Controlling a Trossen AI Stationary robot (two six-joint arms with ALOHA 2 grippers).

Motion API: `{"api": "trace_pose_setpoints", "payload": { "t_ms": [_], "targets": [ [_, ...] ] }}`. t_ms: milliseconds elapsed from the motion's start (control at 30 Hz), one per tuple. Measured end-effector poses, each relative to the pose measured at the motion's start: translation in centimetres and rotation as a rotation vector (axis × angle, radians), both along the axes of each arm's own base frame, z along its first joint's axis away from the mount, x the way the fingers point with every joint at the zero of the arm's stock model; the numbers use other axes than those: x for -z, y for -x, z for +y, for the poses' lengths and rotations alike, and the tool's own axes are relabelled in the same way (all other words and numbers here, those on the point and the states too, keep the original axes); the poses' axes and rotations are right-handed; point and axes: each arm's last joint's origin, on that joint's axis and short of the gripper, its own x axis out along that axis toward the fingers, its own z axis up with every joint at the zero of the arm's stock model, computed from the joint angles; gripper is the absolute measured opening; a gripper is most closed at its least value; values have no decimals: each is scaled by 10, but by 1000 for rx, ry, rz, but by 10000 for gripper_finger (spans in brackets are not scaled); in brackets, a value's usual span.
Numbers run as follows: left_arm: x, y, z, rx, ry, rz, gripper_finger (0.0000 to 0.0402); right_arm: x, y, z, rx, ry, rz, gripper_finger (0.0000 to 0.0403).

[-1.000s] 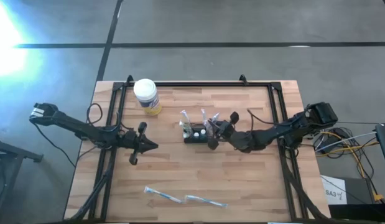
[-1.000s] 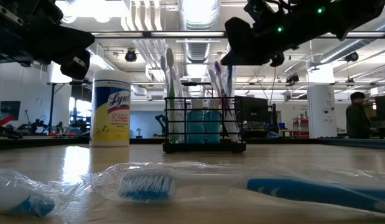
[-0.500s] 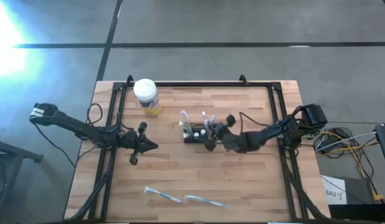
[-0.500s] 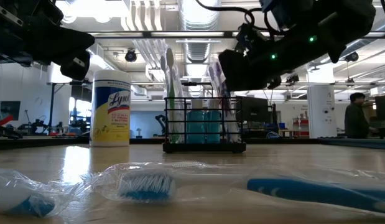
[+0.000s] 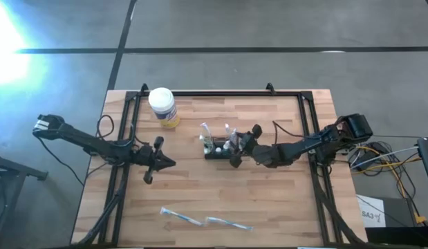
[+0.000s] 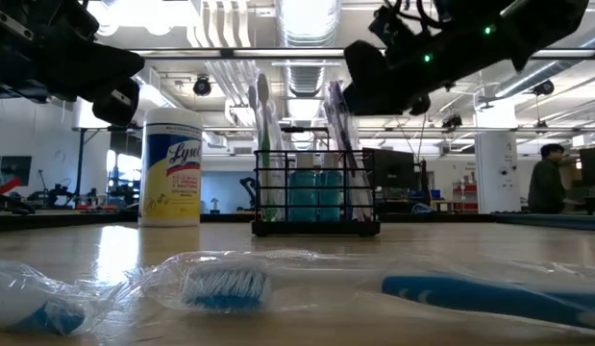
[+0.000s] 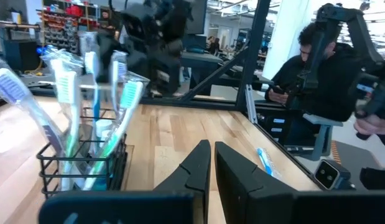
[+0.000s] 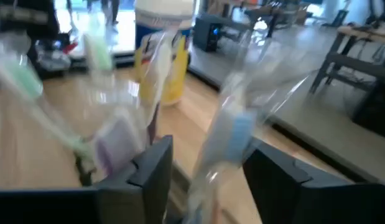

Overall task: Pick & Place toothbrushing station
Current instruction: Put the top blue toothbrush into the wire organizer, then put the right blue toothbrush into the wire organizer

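The toothbrushing station [image 5: 217, 151], a black wire holder, stands on its base mid-table with several toothbrushes upright in it [image 6: 316, 197] [image 7: 80, 162]. My right gripper [image 5: 241, 146] hovers at the station's right end, above the brush heads [image 6: 379, 82]. It is open. In the right wrist view its fingers [image 8: 152, 171] stand on either side of a plastic-wrapped blue toothbrush [image 8: 226, 146] that stands in the station. My left gripper [image 5: 169, 162] is shut and holds nothing [image 7: 211, 165]. It waits left of the station, pointing toward it.
A yellow wipes jar with a white lid [image 5: 163, 106] [image 6: 172, 168] stands at the far left. Two wrapped toothbrushes [image 5: 207, 220] [image 6: 230, 284] lie near the front edge. A black frame [image 5: 220, 93] runs around the tabletop. A person [image 7: 329, 74] sits beyond the table's right side.
My right gripper dipped toward the station and a little toward the table's left. It then rose again and drew back slightly toward the right edge. The wrapped toothbrush at the station's right end now leans more to the left.
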Motion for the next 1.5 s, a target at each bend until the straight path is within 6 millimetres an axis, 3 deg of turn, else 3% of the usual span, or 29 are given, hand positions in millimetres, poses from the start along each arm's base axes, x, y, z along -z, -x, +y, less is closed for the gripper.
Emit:
{"api": "trace_pose_setpoints", "payload": {
  "t_ms": [167, 367, 633, 800, 933, 1300, 1500],
  "targets": [
    [0, 0, 0, 12, 7, 1, 28, -18, 9, -3, 45, 21, -26, 212],
    [1, 0, -1, 37, 3, 6, 28, -48, 30, 0, 44, 48, -39, 219],
    [-1, 4, -3, 150, -18, -1, 28, -81, 60, 40, -298, -13, -119, 219],
    [-2, 7, -3, 150, -9, -8, 28, -74, 68, 73, -408, -93, -48, 219],
    [-3, 9, -2, 148, 2, -10, 28, -67, 61, 103, -457, -147, 19, 219],
    [-4, 9, -2, 149, 18, -12, 28, -31, 9, 185, -415, -245, 397, 219],
    [0, 9, -2, 148, 10, 26, 28, -10, -16, 227, -467, -304, 479, 219]
  ]
}}
